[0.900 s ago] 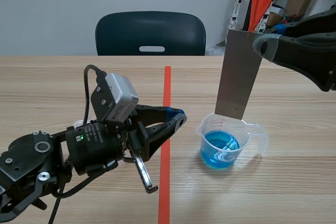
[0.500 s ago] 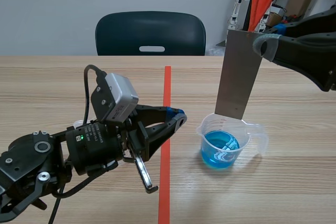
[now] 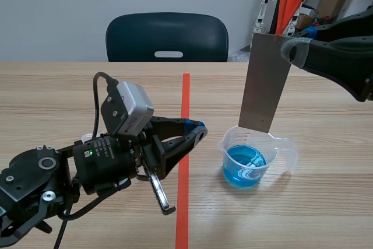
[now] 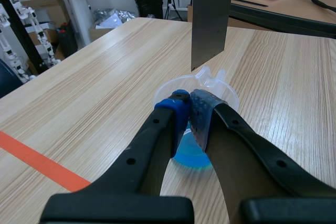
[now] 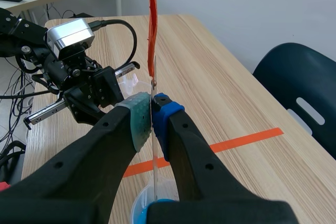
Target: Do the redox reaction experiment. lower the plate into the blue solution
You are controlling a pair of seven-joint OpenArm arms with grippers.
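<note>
1. The left gripper [image 3: 197, 129] is nearest, low beside the tape line. It has not moved, and its fingers are pressed together on nothing.
2. One clear beaker [image 3: 252, 157] stands just past it and holds the blue solution [image 3: 245, 167], which is undisturbed.
3. One metal plate [image 3: 265, 83] hangs upright with its lower edge just above the beaker's rim, no lower than a moment ago. The descent seems paused or not yet begun. The right gripper [image 3: 294, 51] pinches the plate's top corner.
4. One dark chair [image 3: 167, 36] stands beyond the table.
</note>
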